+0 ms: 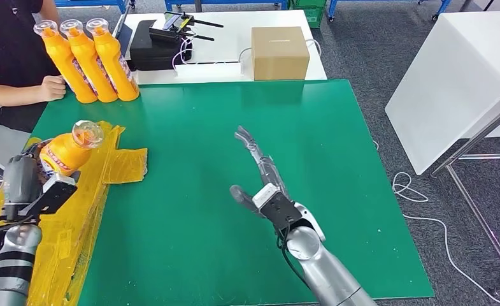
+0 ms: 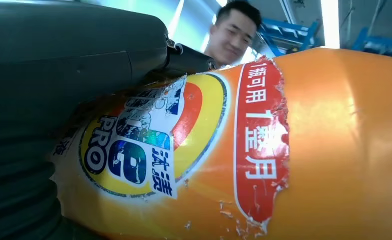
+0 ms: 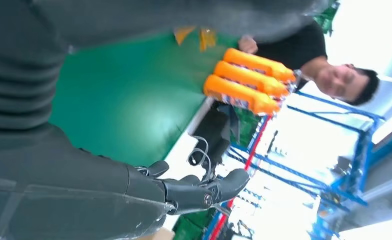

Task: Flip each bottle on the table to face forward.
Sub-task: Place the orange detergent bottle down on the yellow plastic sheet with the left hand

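From the head view, the left hand (image 1: 30, 182) grips an orange plastic bottle with a clear cap (image 1: 69, 150), lifted and tilted over the crumpled yellow plastic sheet (image 1: 116, 162) at the left edge of the green tabletop (image 1: 336, 146); it looks picked up for turning so its label faces forward. Three matching orange bottles (image 1: 91, 60) stand side by side at the far left corner, probably the finished row, beside a seated person's hand (image 1: 51, 88). The right hand (image 1: 263, 182) hovers mid-table, fingers spread, holding nothing, likely ready to help. The left wrist view shows the held bottle's torn label close up, pressed against the hand. The right wrist view shows parted dark fingers (image 3: 203, 190) over the mat, facing the row.
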Motion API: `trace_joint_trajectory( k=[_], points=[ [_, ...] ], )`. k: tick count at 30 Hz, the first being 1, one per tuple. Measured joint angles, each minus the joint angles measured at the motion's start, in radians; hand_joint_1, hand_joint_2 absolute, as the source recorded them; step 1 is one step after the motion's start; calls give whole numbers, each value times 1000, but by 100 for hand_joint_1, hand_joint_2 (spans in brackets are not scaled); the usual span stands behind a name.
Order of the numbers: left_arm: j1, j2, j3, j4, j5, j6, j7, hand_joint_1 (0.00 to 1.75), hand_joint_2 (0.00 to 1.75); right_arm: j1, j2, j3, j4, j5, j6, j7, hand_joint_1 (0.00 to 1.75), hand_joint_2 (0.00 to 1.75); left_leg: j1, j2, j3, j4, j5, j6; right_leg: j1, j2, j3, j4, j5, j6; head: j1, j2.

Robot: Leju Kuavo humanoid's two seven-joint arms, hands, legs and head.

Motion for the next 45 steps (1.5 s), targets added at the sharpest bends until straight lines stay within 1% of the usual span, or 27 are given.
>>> trace_joint_trajectory(
  k=[2, 5, 7, 9, 12, 16, 17, 20, 21, 26, 31, 34, 42, 45],
  points=[
    [12, 28, 8, 23, -74, 34, 27, 175, 175, 10, -12, -13, -30, -4, 4, -2, 0, 0, 0, 0, 0, 0, 0, 0, 0, 0, 0, 0, 0, 0, 0, 0],
    [21, 56, 11, 54, -146, 52, 66, 175, 175, 17, -23, -22, -57, -9, 8, -5, 0, 0, 0, 0, 0, 0, 0, 0, 0, 0, 0, 0, 0, 0, 0, 0],
    [21, 73, 8, 84, -210, 48, 101, 175, 175, 17, -27, -25, -66, -14, 11, -8, 0, 0, 0, 0, 0, 0, 0, 0, 0, 0, 0, 0, 0, 0, 0, 0],
    [19, 91, 2, 126, -256, 26, 119, 175, 175, 17, -31, -27, -70, -18, 14, -9, 0, 0, 0, 0, 1, 0, 0, 0, 0, 0, 0, 0, 0, 0, 0, 0],
    [17, 113, -18, 200, -302, 0, 122, 175, 175, 17, -34, -27, -74, -24, 21, -10, 0, 0, 0, 0, 1, 0, 0, 0, 0, 0, 0, 0, 0, 0, 0, 0],
    [21, 120, -53, 272, -327, -4, 95, 175, 175, 15, -39, -27, -76, -35, 31, -10, 0, 0, 0, 0, 0, 0, 0, 0, 0, 0, 0, 0, 0, 0, 0, 0],
    [23, 120, -64, 281, -323, -9, 85, 132, 175, 14, -39, -27, -76, -37, 35, -10, 0, 0, 0, 0, 0, 0, 0, 0, 0, 0, 0, 0, 0, 0, 0, 0],
    [32, 121, -93, 289, -304, -37, 60, 1, 44, 11, -40, -29, -76, -42, 42, -10, 0, 0, -1, -1, 0, 0, 0, 0, -1, 0, 0, 0, 0, 0, 0, 0],
    [35, 121, -101, 288, -295, -47, 55, 0, 0, 10, -40, -29, -76, -43, 44, -10, 0, 0, -1, -1, 0, 0, 0, 0, -2, -1, 1, 0, 0, 0, 0, 0],
    [55, 119, -127, 275, -232, -92, 31, 0, 0, 6, -39, -31, -76, -44, 51, -9, 0, 0, -1, -1, 1, 0, 0, 0, -2, -1, 2, 0, 0, 0, 0, 0],
    [70, 114, -135, 257, -213, -100, 19, 0, 0, 5, -39, -32, -76, -44, 52, -9, 0, 0, -1, -1, 2, 0, 0, 0, -2, -1, 2, 0, 0, 0, 0, 0],
    [78, 111, -138, 239, -182, -113, -2, 0, 0, 5, -39, -33, -76, -44, 53, -9, 0, 0, -1, -1, 2, 0, 0, 0, -2, -1, 2, 0, 0, 0, 0, 0],
    [136, 81, -141, 119, -27, -199, -102, 0, 0, 5, -35, -34, -75, -40, 56, -8, 0, 0, -1, -1, 2, 0, 0, 0, -1, -1, 2, 0, 0, 0, 0, 0],
    [148, 65, -138, 72, 36, -219, -123, 0, 0, 5, -31, -34, -74, -34, 56, -6, 0, 0, -1, -1, 2, 0, 0, 0, -1, -1, 2, 0, 0, 0, 0, 0]
  ],
)
